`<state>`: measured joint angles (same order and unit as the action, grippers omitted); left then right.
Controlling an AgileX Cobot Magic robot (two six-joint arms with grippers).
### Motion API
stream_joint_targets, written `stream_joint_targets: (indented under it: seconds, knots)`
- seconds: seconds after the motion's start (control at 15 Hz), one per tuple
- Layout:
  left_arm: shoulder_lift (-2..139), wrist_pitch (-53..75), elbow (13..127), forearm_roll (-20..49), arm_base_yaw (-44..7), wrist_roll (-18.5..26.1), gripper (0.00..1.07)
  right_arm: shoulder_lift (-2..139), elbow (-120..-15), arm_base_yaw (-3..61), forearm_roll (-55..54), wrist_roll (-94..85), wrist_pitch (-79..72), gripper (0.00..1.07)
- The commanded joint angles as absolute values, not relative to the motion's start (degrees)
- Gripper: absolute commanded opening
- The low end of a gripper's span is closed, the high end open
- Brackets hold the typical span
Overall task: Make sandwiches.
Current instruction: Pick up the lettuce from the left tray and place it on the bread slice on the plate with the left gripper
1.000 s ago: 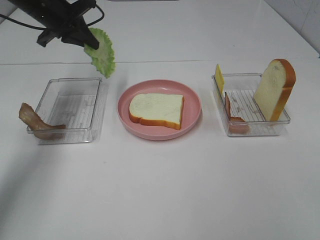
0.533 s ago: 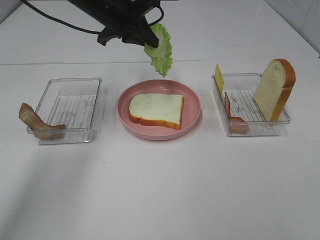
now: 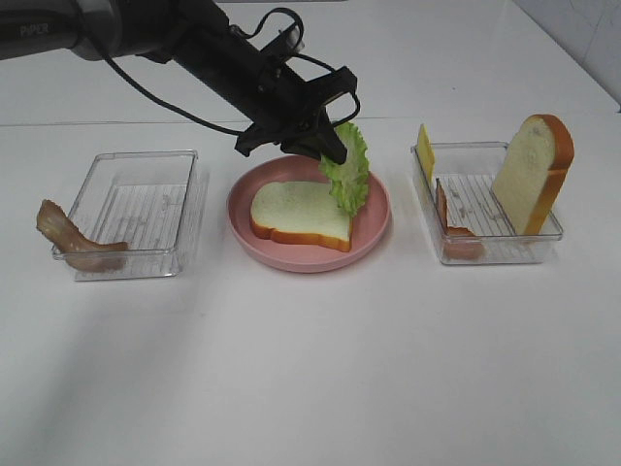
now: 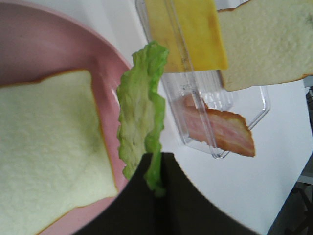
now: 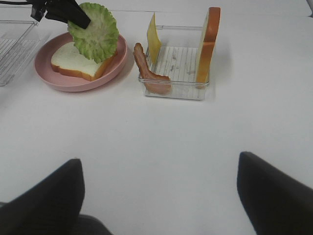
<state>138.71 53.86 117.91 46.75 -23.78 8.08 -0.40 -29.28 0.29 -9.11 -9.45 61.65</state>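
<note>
My left gripper (image 3: 325,146) is shut on a green ruffled lettuce leaf (image 3: 347,175), which hangs over the right part of the pink plate (image 3: 380,218). The leaf's lower edge reaches the white bread slice (image 3: 303,214) lying flat on that plate. The left wrist view shows the lettuce (image 4: 139,112) pinched at its edge beside the bread (image 4: 44,147). In the right tray (image 3: 543,233) stand a yellow cheese slice (image 3: 425,150), a bacon strip (image 3: 448,218) and an upright bread slice (image 3: 532,175). My right gripper (image 5: 159,196) is open and holds nothing, high over the table in front of that tray.
A clear tray (image 3: 136,209) stands left of the plate, with a bacon strip (image 3: 73,238) draped over its left front corner. The left arm (image 3: 194,39) stretches from the far left across to the plate. White table lies in front of the trays.
The left arm has swung right and down with the lettuce, from above the left tray's far corner to over the plate. Nothing else has moved.
</note>
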Motion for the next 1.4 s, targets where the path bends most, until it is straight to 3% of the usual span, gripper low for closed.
stream_joint_targets:
  seconds: [0.07,0.33,0.53,0.67,0.87,1.0,1.4]
  knots:
    - [139.63,54.6,118.09,42.91,-23.49,6.7,0.0,-1.03,-29.05,0.0,-9.22,-9.4,61.13,0.81]
    - [139.63,55.41,118.09,35.18,-22.75,0.0,0.0,-1.03,-29.05,0.0,-9.22,-9.4,61.13,0.81]
    - [139.63,56.38,118.09,31.51,-22.75,0.0,0.01,-1.03,-29.05,0.0,-9.22,-9.4,61.13,0.81]
    - [139.63,57.41,118.09,30.88,-22.75,0.0,0.16,-1.03,-29.05,0.0,-9.22,-9.4,61.13,0.81]
    - [139.63,56.32,118.09,30.19,-22.75,0.0,0.72,-1.03,-29.05,0.0,-9.22,-9.4,61.13,0.81]
    - [139.63,56.67,119.12,28.53,-22.63,0.0,0.77,-1.03,-29.05,0.0,-9.22,-9.4,61.13,0.81]
    - [139.63,67.95,132.3,15.53,-22.63,0.0,0.77,-1.03,-29.05,0.0,-9.22,-9.34,61.13,0.81]
